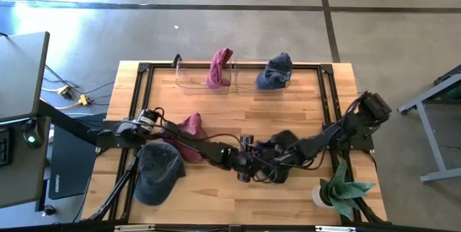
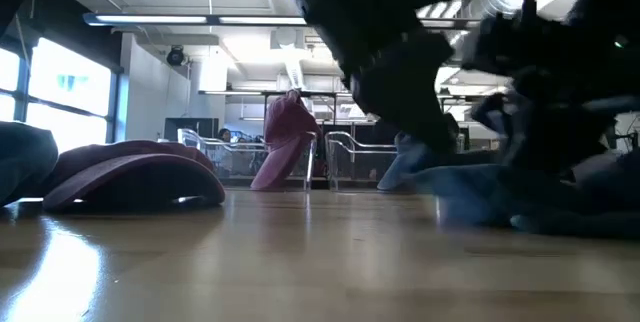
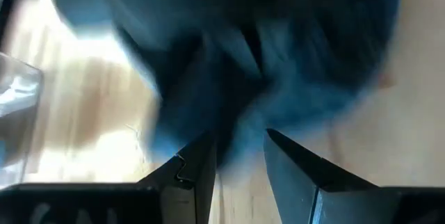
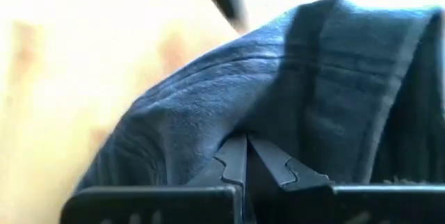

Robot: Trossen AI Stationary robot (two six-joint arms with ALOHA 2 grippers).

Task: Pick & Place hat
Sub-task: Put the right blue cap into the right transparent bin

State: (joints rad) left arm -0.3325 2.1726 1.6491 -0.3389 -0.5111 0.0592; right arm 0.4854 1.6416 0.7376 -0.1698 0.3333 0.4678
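Note:
A dark blue hat (image 1: 283, 144) lies on the table at centre right; it also shows in the low view (image 2: 500, 202). My right gripper (image 4: 248, 151) reaches in from the table's right (image 1: 277, 166) and is shut on its cloth. My left gripper (image 3: 240, 144) reaches in from the left (image 1: 246, 164) and is open, its fingers on either side of the hat's near edge (image 3: 243, 113); I cannot tell whether they touch it. A maroon hat (image 1: 191, 132) and a grey-blue hat (image 1: 158, 171) lie on the table at the left. My right gripper pinches a raised fold of the hat's cloth (image 4: 243, 123) between its two fingertips. The fingers come low, from the table's right side. The hat's lower part lies on the table (image 2: 480, 217).
Two clear bins (image 1: 194, 81) stand at the far edge, a maroon hat (image 1: 220, 66) hanging on one and a blue hat (image 1: 276, 71) on the other. A potted plant (image 1: 338, 189) stands at the near right corner. Cables run along my left arm (image 1: 180, 135).

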